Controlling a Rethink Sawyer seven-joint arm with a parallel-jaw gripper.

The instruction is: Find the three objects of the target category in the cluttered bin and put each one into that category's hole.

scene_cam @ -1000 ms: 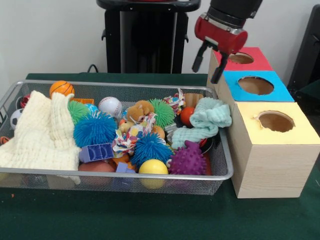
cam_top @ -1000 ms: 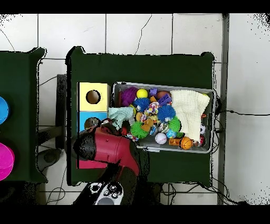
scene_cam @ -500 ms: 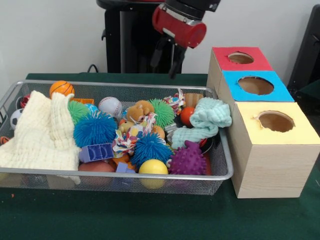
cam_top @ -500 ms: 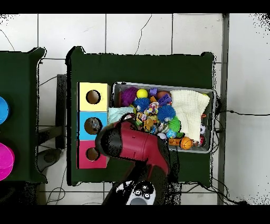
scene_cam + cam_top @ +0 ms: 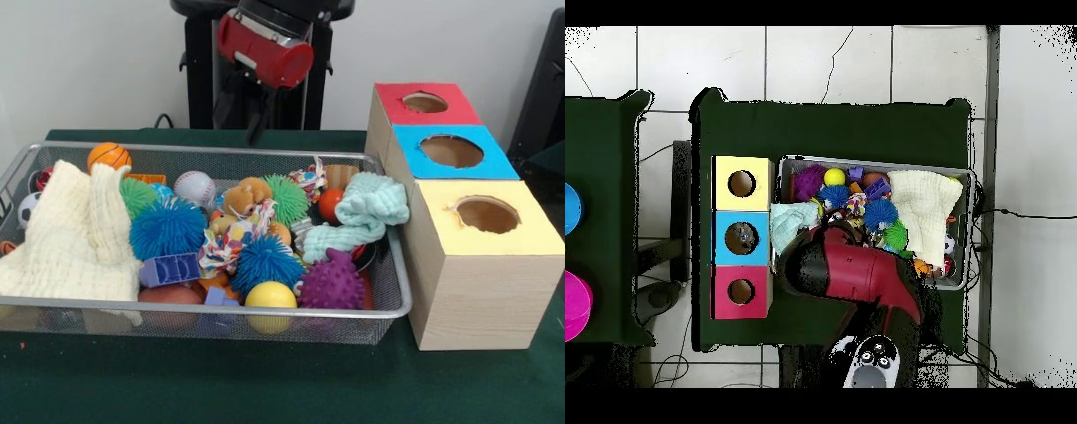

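My gripper (image 5: 240,112) hangs open and empty above the back rim of the wire bin (image 5: 221,306), just behind the white baseball (image 5: 194,187) and the teddy bear (image 5: 244,196). Its two dark fingers (image 5: 259,124) point down with a gap between them. The bin holds blue spiky balls (image 5: 168,227), a green spiky ball (image 5: 287,199), a purple spiky ball (image 5: 333,281), a yellow ball (image 5: 270,296), a small basketball (image 5: 109,155), a blue block (image 5: 169,268) and a mint cloth (image 5: 366,208). Seen from overhead, the red arm (image 5: 855,275) hides the bin's robot-side half.
Right of the bin stands a wooden box with a red-topped hole (image 5: 425,102), a blue-topped hole (image 5: 451,150) and a yellow-topped hole (image 5: 487,215). A cream cloth (image 5: 75,234) drapes over the bin's left end. The black pedestal (image 5: 265,88) rises behind the gripper.
The gripper has swung left from beside the red box top to above the bin's back rim, staying open and empty. Nothing in the bin has moved.
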